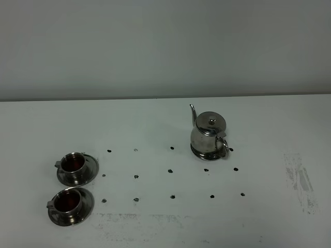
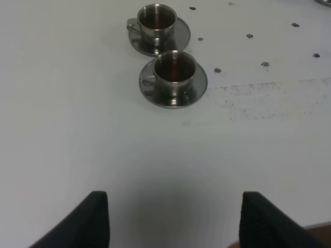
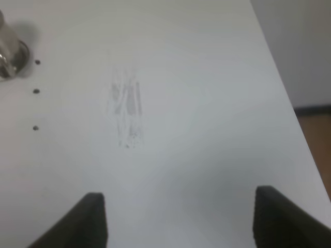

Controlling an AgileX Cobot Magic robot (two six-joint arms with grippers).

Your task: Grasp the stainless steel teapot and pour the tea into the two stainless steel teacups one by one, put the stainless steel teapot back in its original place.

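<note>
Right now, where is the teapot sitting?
In the exterior high view the stainless steel teapot stands upright right of centre on its steel disc, spout pointing away, well apart from the two teacups at the near left.

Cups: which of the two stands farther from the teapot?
The front cup, nearest the table's front edge; the other cup sits behind it, closer to the teapot.

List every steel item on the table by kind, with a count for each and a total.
Teapot: 1
Teacups, far one and near one, both holding dark tea: 2
Saucers under the cups, far and near: 2
Round disc under the teapot: 1
Total: 6
</note>
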